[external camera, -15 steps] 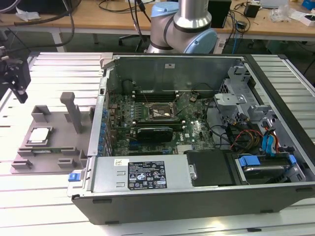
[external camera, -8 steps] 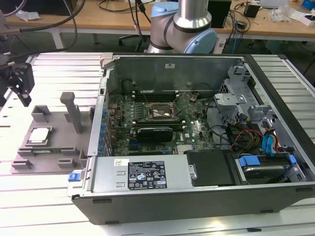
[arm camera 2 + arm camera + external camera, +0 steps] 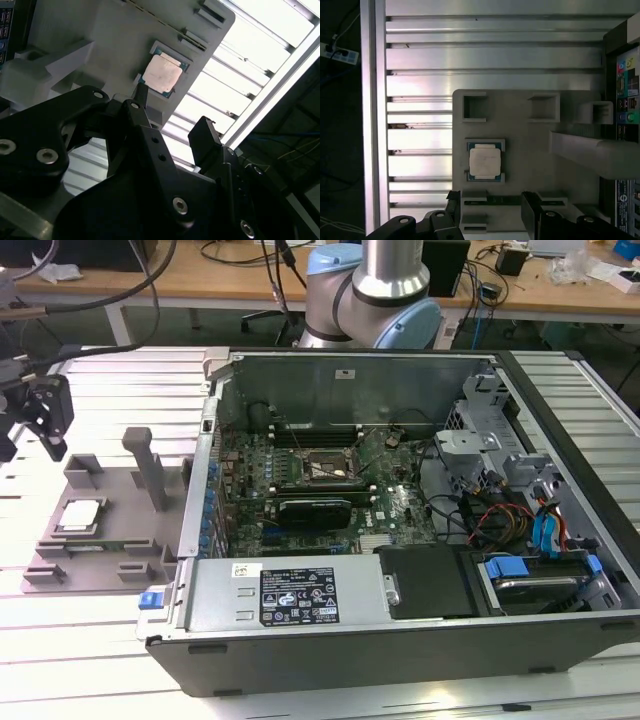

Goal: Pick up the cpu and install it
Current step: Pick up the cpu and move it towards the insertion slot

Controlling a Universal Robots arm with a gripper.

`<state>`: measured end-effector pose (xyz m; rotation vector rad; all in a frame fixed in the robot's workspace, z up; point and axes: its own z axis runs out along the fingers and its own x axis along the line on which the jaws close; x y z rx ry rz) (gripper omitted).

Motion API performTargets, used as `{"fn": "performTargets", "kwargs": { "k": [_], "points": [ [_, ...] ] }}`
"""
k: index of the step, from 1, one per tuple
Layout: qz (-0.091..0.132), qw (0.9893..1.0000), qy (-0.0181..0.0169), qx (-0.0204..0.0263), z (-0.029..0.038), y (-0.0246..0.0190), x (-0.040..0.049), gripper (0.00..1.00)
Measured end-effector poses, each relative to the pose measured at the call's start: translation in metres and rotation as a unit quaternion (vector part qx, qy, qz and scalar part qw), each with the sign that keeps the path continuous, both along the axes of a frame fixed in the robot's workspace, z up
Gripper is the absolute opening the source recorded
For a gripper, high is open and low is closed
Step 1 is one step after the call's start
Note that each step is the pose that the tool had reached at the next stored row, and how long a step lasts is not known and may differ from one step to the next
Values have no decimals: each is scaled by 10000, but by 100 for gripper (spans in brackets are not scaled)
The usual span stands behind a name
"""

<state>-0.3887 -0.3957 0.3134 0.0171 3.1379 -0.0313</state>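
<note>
The cpu (image 3: 80, 517), a small square chip with a silvery top plate, lies flat in a recess of the grey fixture tray (image 3: 120, 490) at the exterior view's left. It shows in both wrist views (image 3: 162, 75) (image 3: 485, 162). My black gripper (image 3: 48, 435) hangs in the air over the tray's far left end, above the chip and apart from it. In both wrist views the gripper (image 3: 172, 107) (image 3: 491, 197) is open with nothing between its fingers. The black socket frame (image 3: 322, 469) sits on the motherboard inside the open computer case.
The open computer case (image 3: 400, 370) lies beside the tray at the exterior view's right, holding a power supply (image 3: 290, 595), cables and drive bays. An upright grey post (image 3: 148, 465) stands on the tray. Ribbed aluminium table (image 3: 100, 640) lies all around.
</note>
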Motion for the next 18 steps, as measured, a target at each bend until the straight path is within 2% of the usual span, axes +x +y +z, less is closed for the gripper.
{"fn": "performTargets", "kwargs": {
  "k": [10,16,18],
  "points": [
    [6,10000,0,0,-161,0,15,60],
    [20,10000,0,0,-291,3,21,60],
    [31,10000,0,0,-367,4,20,60]
  ]
}}
